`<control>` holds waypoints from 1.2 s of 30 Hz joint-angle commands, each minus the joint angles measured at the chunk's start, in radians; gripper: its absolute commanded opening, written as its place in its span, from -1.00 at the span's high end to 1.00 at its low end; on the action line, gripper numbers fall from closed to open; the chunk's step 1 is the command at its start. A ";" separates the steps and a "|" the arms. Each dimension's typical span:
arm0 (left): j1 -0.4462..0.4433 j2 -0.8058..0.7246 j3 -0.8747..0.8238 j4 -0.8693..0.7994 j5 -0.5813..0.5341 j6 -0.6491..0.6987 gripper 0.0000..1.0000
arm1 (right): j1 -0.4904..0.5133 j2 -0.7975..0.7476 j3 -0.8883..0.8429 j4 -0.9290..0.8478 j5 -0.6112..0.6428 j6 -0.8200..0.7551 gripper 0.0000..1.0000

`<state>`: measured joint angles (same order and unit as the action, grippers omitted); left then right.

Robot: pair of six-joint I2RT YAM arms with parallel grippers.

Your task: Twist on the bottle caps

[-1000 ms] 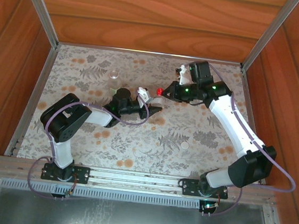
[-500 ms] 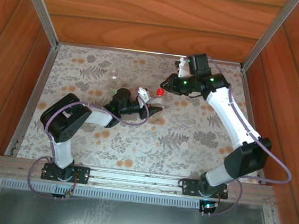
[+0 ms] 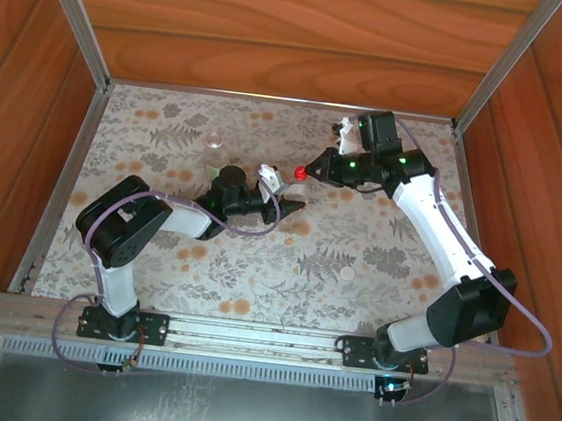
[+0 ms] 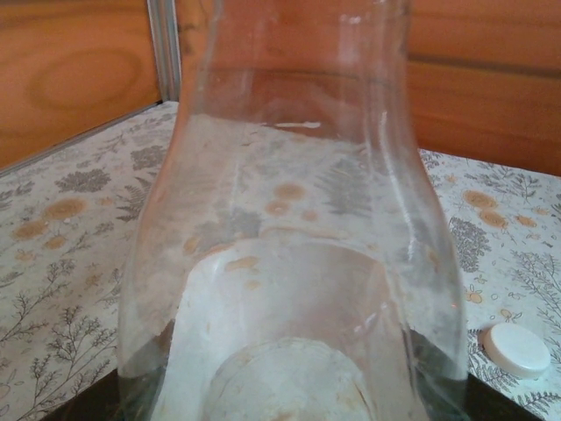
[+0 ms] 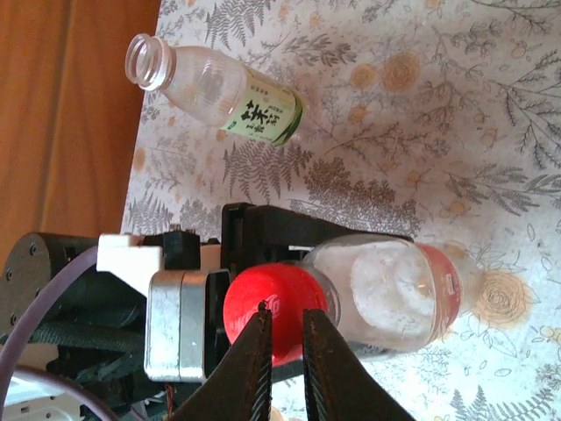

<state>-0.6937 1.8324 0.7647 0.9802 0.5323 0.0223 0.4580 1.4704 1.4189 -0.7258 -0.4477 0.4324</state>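
wood-panel walls and aluminium posts enclose a tabletop printed with grey ferns and orange flowers. left gripper clamped round the pink-labelled bottle — red cap at its mouth. right gripper at that cap, fingers drawn almost together; contact cannot be told. green-labelled bottle stands upright and uncapped, far left of the print — white cap lies loose on it.
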 commanded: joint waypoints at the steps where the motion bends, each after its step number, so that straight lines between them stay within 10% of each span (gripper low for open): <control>1: 0.007 0.045 -0.009 -0.112 -0.035 -0.022 -0.03 | 0.017 -0.034 -0.033 -0.049 -0.071 0.002 0.69; 20: 0.008 0.038 -0.018 -0.117 -0.025 -0.001 -0.03 | -0.002 0.123 0.140 -0.085 0.009 -0.048 0.55; 36: 0.018 0.048 -0.007 -0.123 -0.049 -0.024 -0.03 | 0.024 -0.046 -0.042 -0.040 -0.045 -0.011 0.67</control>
<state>-0.6937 1.8343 0.7658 0.9798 0.5377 0.0284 0.4576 1.4677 1.3968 -0.6632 -0.4431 0.4232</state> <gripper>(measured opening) 0.518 0.154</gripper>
